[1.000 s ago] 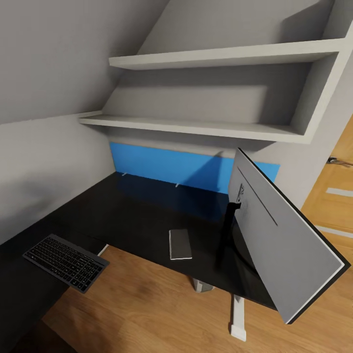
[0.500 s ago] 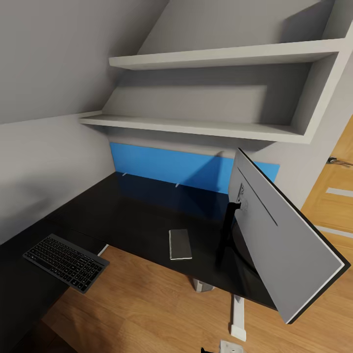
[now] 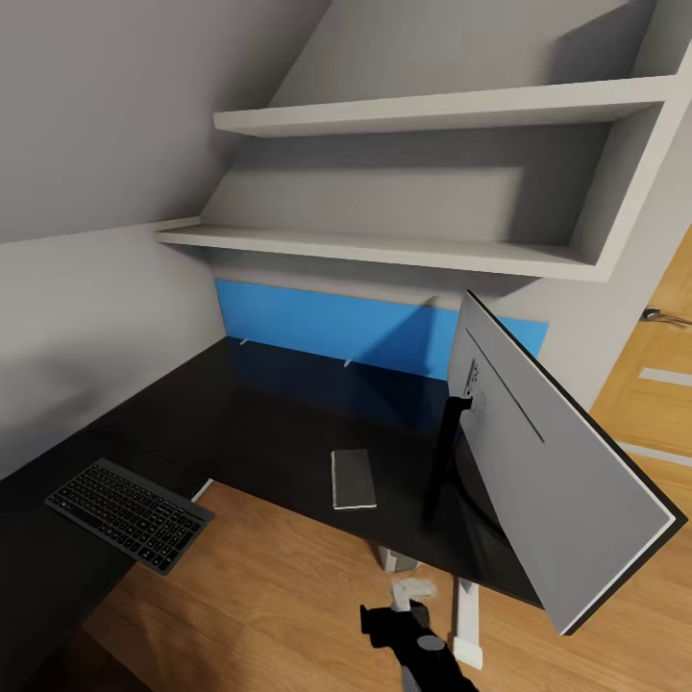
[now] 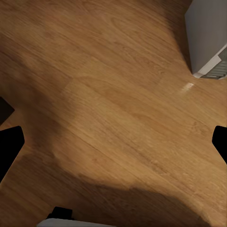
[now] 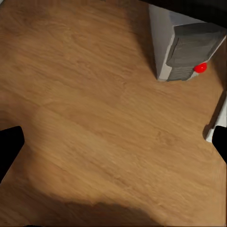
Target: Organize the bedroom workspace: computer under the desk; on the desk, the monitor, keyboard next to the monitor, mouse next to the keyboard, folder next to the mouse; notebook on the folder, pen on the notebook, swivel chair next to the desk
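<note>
The black desk (image 3: 259, 423) carries the grey keyboard (image 3: 130, 514) at its left end, overhanging the front edge. A small grey notebook (image 3: 353, 478) lies near the middle. The monitor (image 3: 557, 461) stands at the right, tilted, with its back toward me. Under the desk stands the grey computer (image 5: 184, 47), also seen in the left wrist view (image 4: 205, 38). A dark gripper, apparently my right gripper (image 3: 392, 605), rises at the bottom of the head view above the floor. My right gripper (image 5: 113, 146) and left gripper (image 4: 113, 142) both look open over bare wood floor with nothing between their fingers.
Two white shelves (image 3: 404, 250) hang on the wall above the desk, and a blue panel (image 3: 327, 327) backs it. A white desk leg (image 3: 466, 620) stands on the wood floor (image 3: 269, 596). A wooden door (image 3: 663, 384) is at the right.
A dark gripper has come up into the bottom of the head view, from just its tip at the edge to well above the floor. Desk, keyboard, notebook and monitor have not moved.
</note>
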Controlling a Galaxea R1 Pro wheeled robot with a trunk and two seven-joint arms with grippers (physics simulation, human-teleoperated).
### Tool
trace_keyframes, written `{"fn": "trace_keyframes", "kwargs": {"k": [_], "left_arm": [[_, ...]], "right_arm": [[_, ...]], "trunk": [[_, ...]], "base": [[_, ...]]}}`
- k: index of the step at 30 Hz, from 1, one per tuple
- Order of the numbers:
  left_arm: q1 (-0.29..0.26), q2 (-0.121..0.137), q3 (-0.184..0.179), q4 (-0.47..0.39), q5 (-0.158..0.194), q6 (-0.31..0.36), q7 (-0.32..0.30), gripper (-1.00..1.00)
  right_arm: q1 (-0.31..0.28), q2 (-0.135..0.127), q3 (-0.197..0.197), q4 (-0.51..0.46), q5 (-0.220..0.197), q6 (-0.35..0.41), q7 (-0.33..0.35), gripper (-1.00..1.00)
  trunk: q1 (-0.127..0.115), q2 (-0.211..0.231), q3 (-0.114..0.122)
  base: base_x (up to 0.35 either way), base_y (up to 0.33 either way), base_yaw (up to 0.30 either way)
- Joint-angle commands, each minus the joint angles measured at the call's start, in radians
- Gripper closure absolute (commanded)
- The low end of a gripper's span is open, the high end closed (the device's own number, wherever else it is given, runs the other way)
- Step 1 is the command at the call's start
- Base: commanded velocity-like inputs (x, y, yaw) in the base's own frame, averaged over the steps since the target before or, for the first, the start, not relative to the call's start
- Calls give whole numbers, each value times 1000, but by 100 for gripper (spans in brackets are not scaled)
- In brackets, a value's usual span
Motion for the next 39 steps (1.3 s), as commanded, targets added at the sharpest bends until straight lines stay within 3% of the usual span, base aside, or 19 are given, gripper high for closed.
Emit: {"fn": "trace_keyframes", "kwargs": {"k": [1, 10, 23, 35, 39], "left_arm": [[-1, 1, -8, 0, 4, -4, 7, -100], [-1, 0, -8, 0, 3, -4, 7, -100], [-1, 1, -8, 0, 3, -6, 7, -100], [-1, 3, -7, 1, 4, -5, 7, -100], [-1, 3, -7, 2, 5, -4, 7, -100]], "right_arm": [[-1, -1, 9, -27, -3, 16, -9, -100], [-1, -2, 38, -201, 22, 75, -7, -100], [1, -8, 90, -547, 31, 101, -20, -100], [1, -7, 96, -604, 24, 102, -157, -100], [1, -5, 85, -605, 1, 106, -176, -100]], "trunk": [[0, -2, -2], [0, -2, -2], [0, -2, -2], [0, -2, -2], [0, -2, -2]], "base": [[0, 0, 0], [0, 0, 0], [0, 0, 0], [2, 0, 0], [69, 0, 0]]}}
